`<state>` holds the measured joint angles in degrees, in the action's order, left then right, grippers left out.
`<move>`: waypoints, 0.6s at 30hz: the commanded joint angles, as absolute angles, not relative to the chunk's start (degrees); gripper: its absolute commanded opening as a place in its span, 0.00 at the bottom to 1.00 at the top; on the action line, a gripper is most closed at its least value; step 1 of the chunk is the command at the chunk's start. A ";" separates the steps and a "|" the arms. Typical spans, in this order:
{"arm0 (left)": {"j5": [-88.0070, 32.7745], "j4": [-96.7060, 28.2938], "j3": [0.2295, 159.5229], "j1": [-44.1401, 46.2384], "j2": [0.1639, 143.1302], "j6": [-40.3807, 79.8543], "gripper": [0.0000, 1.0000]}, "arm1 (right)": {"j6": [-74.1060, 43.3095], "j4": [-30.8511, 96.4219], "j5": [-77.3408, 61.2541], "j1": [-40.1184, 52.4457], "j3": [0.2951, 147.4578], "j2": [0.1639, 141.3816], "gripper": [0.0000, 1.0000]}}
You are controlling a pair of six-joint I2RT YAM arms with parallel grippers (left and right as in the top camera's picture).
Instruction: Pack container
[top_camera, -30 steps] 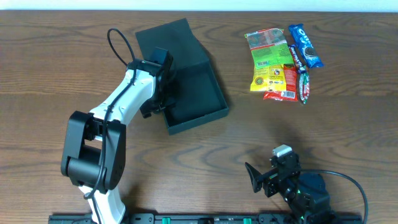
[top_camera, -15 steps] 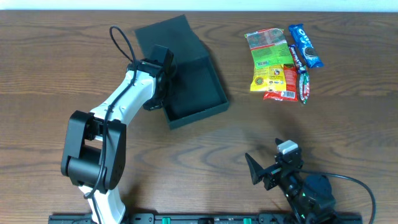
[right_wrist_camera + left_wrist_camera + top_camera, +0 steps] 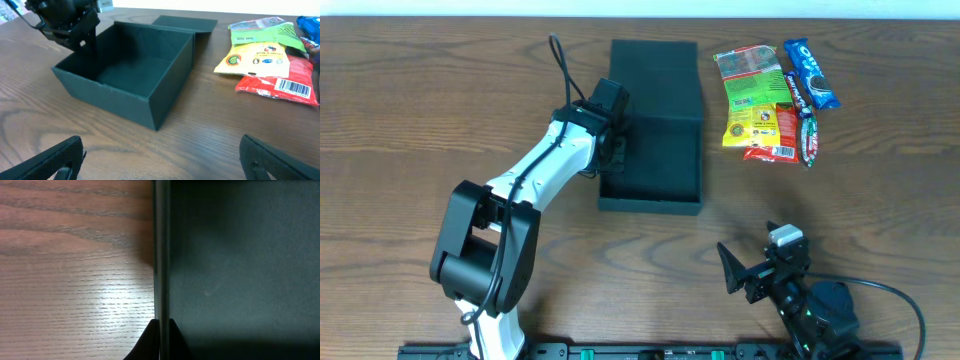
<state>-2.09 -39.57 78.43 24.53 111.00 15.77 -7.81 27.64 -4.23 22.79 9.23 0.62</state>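
Note:
The container (image 3: 650, 204) is a dark teal-black box standing square to the table at its middle back, with its lid flap (image 3: 655, 72) folded open behind it. My left gripper (image 3: 616, 148) is shut on the box's left wall. In the left wrist view the wall (image 3: 161, 255) runs between the two fingertips (image 3: 150, 339), one outside and one inside. The inside of the box (image 3: 135, 70) holds nothing. My right gripper (image 3: 165, 165) hovers open low over the table in front of the box, nothing between its fingers (image 3: 50, 160).
Several snack packets lie at the back right: a green-yellow packet (image 3: 752, 92), a red packet (image 3: 776, 135), a blue Oreo packet (image 3: 810, 72) and a dark bar (image 3: 803, 122). The left arm (image 3: 520, 190) stretches across the table's left half.
The left gripper closed on the box's left wall and swung the box rightward, so it now sits square instead of skewed. The right gripper shifted slightly.

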 commanded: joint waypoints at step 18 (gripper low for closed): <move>-9.06 -42.15 82.83 23.46 111.50 20.86 0.95 | -53.74 4.49 -3.31 22.55 9.28 0.38 0.99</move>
